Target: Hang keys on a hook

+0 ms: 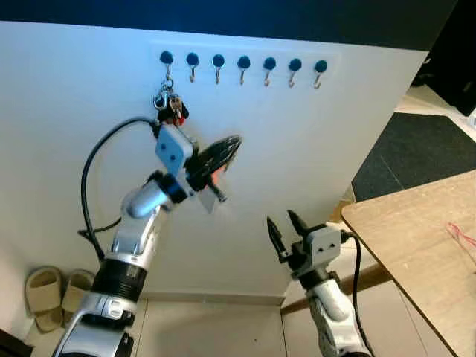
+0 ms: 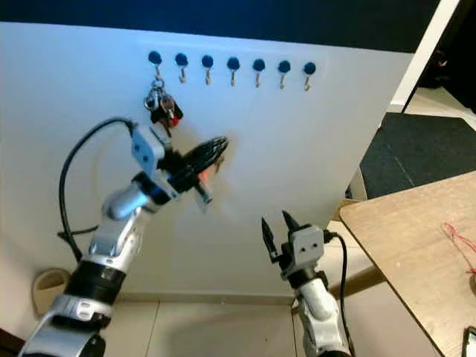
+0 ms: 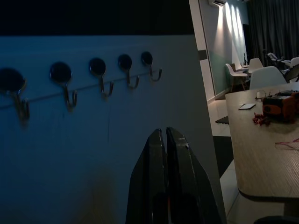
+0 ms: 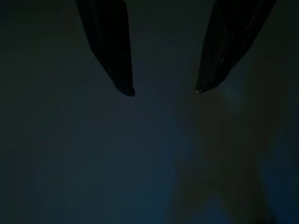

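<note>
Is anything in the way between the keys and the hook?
No. The keys already hang from the leftmost hook on the white wall. The left tool sits shut, below and beside them; the right tool waits open, lower down.

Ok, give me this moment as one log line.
keys: hanging on leftmost hook | left hand: shut, holding something orange, beside keys | right hand: open, low, idle | six hooks free

L arm raised, left gripper fingers pressed together, right gripper low, fingers apart
</note>
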Robot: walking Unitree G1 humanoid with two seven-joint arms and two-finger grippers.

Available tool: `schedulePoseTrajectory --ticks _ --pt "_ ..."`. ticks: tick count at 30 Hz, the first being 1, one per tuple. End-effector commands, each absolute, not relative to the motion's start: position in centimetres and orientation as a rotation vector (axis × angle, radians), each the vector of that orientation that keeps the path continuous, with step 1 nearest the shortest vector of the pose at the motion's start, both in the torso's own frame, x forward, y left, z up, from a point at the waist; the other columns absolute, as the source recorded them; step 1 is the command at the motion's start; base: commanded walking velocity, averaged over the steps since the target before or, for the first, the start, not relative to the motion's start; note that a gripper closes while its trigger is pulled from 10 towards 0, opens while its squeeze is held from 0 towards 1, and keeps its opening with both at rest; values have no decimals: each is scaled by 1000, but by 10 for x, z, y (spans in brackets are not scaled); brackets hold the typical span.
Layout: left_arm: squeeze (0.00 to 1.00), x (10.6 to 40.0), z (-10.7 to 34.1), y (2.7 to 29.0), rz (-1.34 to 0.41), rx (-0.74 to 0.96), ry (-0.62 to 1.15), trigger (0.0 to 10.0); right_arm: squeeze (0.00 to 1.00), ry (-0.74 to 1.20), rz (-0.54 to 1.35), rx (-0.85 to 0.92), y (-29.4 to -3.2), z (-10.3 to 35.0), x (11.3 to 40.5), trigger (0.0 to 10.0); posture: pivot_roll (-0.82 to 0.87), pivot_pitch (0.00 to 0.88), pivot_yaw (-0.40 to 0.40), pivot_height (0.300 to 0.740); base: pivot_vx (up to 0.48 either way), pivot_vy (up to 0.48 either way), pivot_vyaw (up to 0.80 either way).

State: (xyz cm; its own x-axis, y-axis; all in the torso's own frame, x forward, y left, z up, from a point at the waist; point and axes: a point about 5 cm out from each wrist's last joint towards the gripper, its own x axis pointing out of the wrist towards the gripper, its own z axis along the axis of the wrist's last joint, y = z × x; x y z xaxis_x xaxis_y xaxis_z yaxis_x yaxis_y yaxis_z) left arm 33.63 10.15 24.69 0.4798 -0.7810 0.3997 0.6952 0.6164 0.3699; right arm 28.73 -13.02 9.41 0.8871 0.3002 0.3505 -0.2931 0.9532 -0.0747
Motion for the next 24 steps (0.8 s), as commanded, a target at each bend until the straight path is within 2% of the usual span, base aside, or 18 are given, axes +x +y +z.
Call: schedulePoseTrajectory --ticks 1,7,11,16,19,20,24 --pt "0 339 248 103 -912 184 -551 10000 0 -398 292 -3 -131 100 288 10000 55 60 -47 740 0 0 0" --pt "0 342 263 95 -955 176 -555 10000 0 -488 333 35 -119 127 294 10000 52 60 -45 740 0 0 0" --pt "0 335 262 87 -1057 185 -526 10000 0 -535 385 52 -108 145 295 10000 53 59 -50 740 0 0 0" --pt "0 336 252 90 -1043 228 -470 10000 0 -520 415 50 -104 143 295 10000 54 58 -54 740 0 0 0" --pt "0 344 214 108 -948 321 -268 10000 0 -391 441 24 -105 114 290 10000 50 57 -53 740 0 0 0" --pt "0 344 214 108 -948 321 -268 10000 0 -391 441 24 -105 114 290 10000 50 57 -53 740 0 0 0" --pt "0 319 114 146 -893 345 146 10000 0 -117 405 -6 -122 53 272 10000 48 56 -56 740 0 0 0"
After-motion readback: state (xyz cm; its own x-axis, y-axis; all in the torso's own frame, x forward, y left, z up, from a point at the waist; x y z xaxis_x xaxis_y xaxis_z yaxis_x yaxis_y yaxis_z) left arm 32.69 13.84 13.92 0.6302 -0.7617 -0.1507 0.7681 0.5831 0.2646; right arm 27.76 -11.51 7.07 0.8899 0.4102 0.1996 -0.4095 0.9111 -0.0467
